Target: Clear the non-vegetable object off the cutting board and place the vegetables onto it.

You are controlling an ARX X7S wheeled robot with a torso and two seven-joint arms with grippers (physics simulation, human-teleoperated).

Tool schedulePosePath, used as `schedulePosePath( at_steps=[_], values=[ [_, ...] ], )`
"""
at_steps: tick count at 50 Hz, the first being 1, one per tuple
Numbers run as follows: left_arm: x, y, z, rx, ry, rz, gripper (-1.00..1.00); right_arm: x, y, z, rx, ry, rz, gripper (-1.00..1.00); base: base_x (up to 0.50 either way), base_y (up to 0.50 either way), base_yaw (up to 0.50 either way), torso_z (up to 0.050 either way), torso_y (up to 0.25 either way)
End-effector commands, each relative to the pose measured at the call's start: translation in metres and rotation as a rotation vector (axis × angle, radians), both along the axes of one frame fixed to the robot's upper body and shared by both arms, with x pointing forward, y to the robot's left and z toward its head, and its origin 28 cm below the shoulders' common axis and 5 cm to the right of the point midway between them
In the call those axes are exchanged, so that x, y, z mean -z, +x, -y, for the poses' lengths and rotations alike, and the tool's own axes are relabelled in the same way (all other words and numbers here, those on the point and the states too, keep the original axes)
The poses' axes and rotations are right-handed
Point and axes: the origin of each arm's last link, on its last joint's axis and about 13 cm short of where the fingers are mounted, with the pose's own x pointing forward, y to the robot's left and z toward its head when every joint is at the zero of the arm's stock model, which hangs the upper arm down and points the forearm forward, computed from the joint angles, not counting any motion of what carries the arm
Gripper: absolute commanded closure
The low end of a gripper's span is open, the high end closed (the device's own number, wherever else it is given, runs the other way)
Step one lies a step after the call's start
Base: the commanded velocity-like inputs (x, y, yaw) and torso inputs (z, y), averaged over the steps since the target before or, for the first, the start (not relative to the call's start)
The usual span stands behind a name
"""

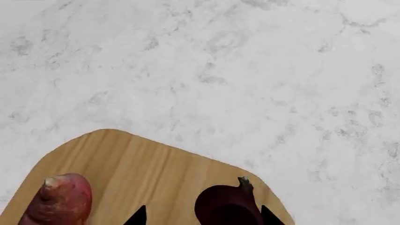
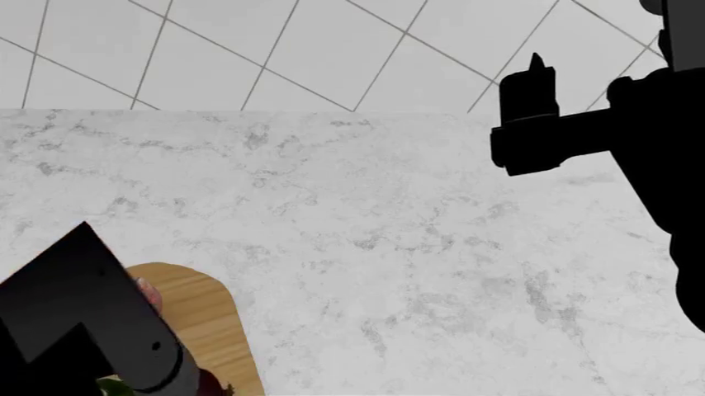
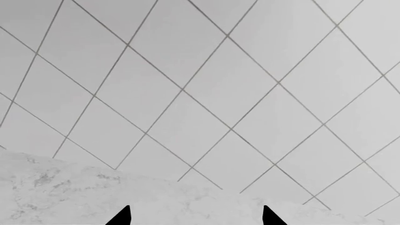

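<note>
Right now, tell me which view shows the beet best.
The left wrist view: the beet lies on the board, its stem end plain. The head view shows only a sliver of it beside the left arm. The right wrist view shows none.

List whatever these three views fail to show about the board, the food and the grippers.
- Cutting board: near part cut off by the left wrist view's edge; in the head view the left arm covers most of it.
- Sweet potato and beet: lower parts cut off by the same edge.
- Non-vegetable object: in no view.
- Left gripper: whether its jaws touch the beet cannot be told.
- Right gripper: only its tips show in the right wrist view.
</note>
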Motion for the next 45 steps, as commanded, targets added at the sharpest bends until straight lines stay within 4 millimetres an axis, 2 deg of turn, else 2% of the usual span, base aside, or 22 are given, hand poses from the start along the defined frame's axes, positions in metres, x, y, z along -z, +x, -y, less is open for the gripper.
schedulePosePath(
  at_steps=[1, 19, 29, 30, 38, 45],
  values=[
    [0.01, 0.012, -0.012, -0.027, 0.056, 0.019, 1.0, 0.0, -0.002, -0.005, -0.005, 0.032, 0.051, -1.0, 0.0, 0.0, 0.0, 0.0, 0.0],
    [0.036, 0.025, -0.017, -0.066, 0.048, -0.059, 1.0, 0.0, -0.002, -0.004, -0.001, 0.031, 0.05, -1.0, 0.0, 0.0, 0.0, 0.0, 0.0],
    [0.041, 0.021, -0.017, -0.065, 0.052, -0.081, 1.0, 0.0, -0.002, -0.004, -0.002, 0.032, 0.05, -1.0, 0.0, 0.0, 0.0, 0.0, 0.0],
    [0.039, 0.021, -0.016, -0.062, 0.052, -0.077, -1.0, 0.0, -0.002, -0.004, -0.003, 0.031, 0.05, -1.0, 0.0, 0.0, 0.0, 0.0, 0.0],
    [0.03, 0.016, -0.015, -0.055, 0.054, -0.039, -1.0, -0.001, -0.003, -0.005, -0.002, 0.03, 0.052, -1.0, 0.0, 0.0, 0.0, 0.0, 0.0],
    [0.009, 0.004, -0.012, -0.035, 0.054, 0.025, -1.0, 0.0, -0.004, -0.004, -0.004, 0.031, 0.05, -1.0, 0.0, 0.0, 0.0, 0.0, 0.0]
  ],
)
